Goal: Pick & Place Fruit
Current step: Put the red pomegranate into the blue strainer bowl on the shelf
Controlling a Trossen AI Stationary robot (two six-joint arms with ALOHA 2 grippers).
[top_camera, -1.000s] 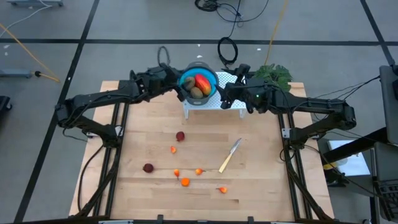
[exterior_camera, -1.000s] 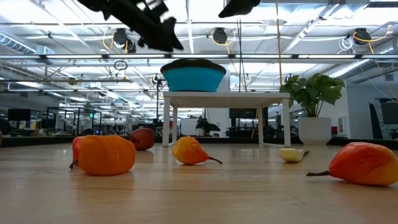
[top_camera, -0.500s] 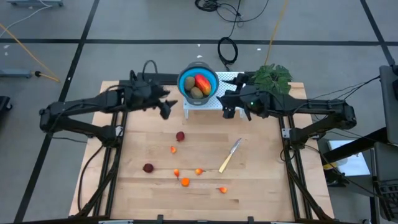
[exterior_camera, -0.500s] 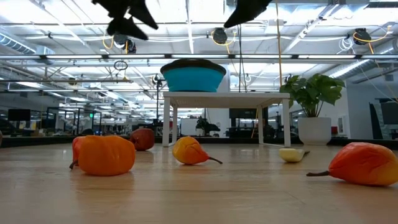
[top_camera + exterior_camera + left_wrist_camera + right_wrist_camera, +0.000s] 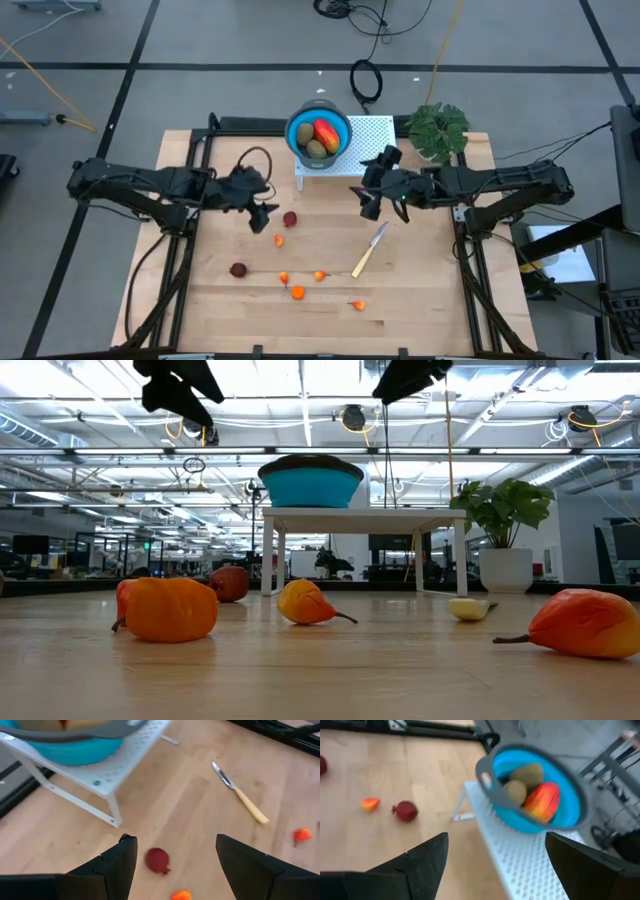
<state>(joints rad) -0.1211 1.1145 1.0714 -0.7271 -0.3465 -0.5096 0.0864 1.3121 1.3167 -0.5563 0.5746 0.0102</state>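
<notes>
The left tool, fingers spread and empty, hangs just beside the dark red round fruit mid-bench, apparently lined up to grab it for the blue colander on the white rack at the far edge, while the right tool, also spread, hangs above the knife.

Grey floor w/ dark tape lines, black cables and a yellow cord on it. Wood table. Beyond: open hall, bright ceiling lights, potted plant.
</notes>
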